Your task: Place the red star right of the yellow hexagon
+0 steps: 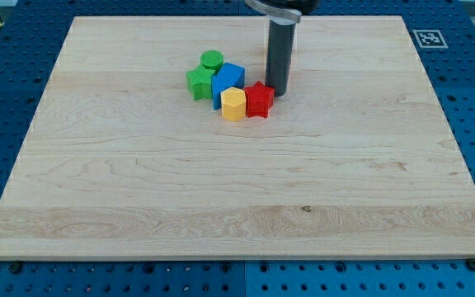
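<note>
The red star lies on the wooden board just right of the yellow hexagon, and the two touch. My tip stands at the red star's upper right edge, touching it or nearly so. The dark rod rises from there to the view's top.
A blue block sits above the yellow hexagon. A green star lies left of the blue block, and a green cylinder is above them. The board rests on a blue perforated table, with a marker tag at the view's top right.
</note>
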You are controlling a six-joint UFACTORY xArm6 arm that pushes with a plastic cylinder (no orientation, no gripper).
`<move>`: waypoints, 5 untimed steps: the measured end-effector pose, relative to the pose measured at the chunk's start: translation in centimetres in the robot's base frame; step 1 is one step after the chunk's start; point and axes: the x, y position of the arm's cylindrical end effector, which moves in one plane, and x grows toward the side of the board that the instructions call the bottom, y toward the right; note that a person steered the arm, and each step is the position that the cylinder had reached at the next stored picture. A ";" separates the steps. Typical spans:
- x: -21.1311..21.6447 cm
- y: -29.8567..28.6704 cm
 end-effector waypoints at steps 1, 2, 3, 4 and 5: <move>0.0 2.1; 0.0 4.0; -0.2 5.2; -1.3 5.4; -2.7 5.4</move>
